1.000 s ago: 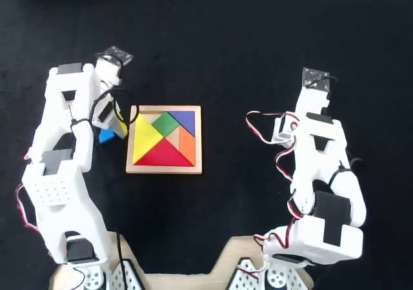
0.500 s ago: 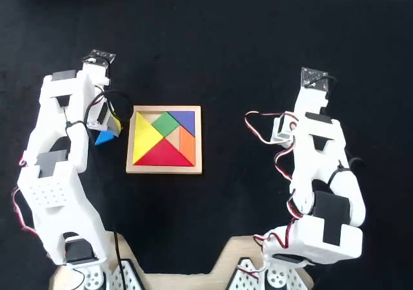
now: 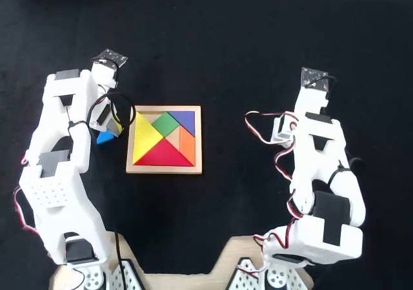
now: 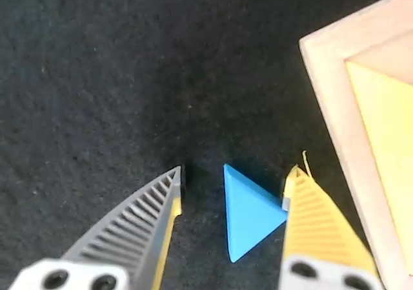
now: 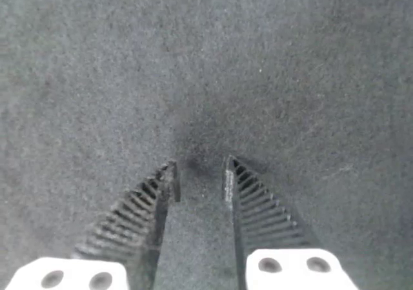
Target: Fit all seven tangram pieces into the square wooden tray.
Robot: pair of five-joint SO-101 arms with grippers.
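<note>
Just outside the tray (image 4: 339, 115), a blue triangle (image 4: 248, 212) sits between left fingers (image 4: 316, 219).

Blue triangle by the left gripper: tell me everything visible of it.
The blue triangle is a small, flat piece with clean edges, likely painted wood. It lies flat on the black cloth, outside the wooden tray and apart from its rim. It sits between the open fingers of the left gripper; one corner appears to meet the yellow finger, while the grey finger stands clear.
</note>
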